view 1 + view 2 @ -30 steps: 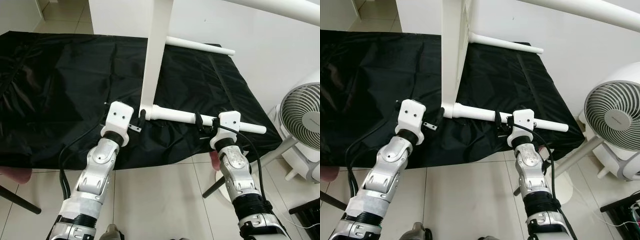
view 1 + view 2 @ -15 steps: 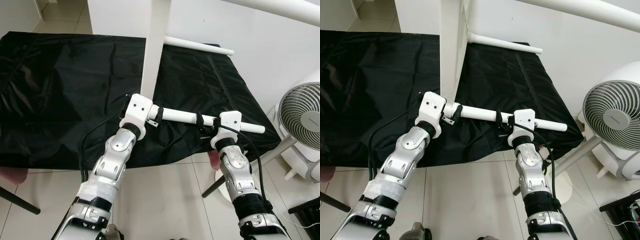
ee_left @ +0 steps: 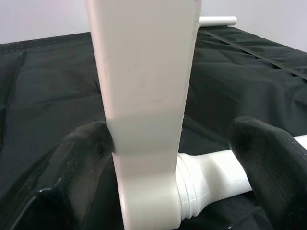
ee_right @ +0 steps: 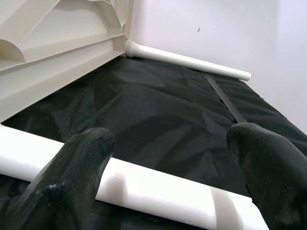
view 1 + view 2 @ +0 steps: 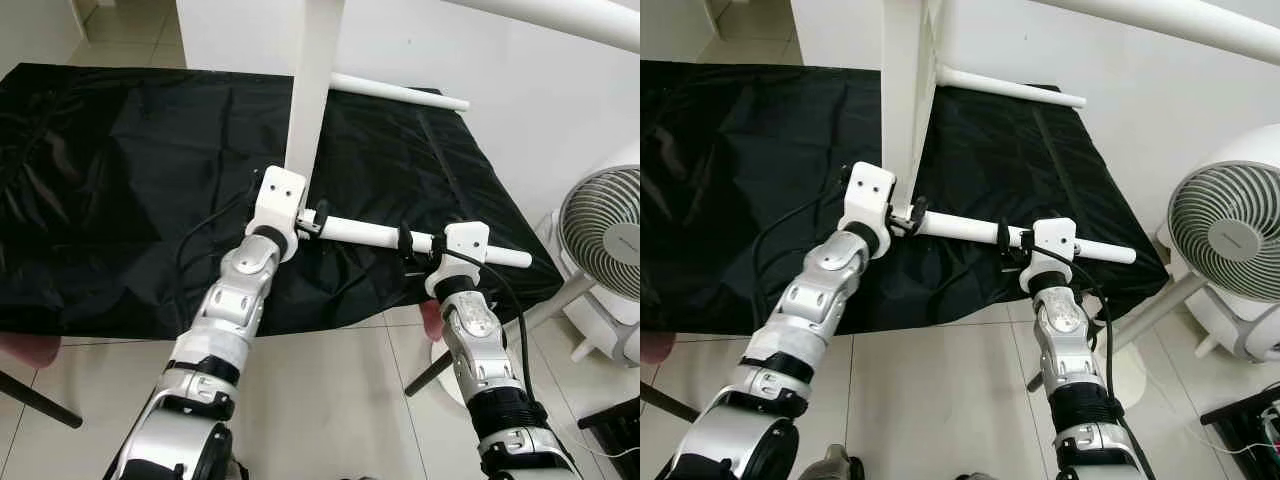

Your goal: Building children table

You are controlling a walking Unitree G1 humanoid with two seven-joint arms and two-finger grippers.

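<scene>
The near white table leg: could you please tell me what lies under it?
Black cloth lies under the near white table leg, where both hands sit. What the cloth covers is hidden.

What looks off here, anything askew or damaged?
No damage visible. The white tabletop stands on edge on the black cloth instead of flat, its near leg sticking out sideways. Left hand is at the leg joint, right hand over the leg.

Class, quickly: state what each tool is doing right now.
Left tool: open, straddling the tabletop edge.
Right tool: open over the table leg.
</scene>
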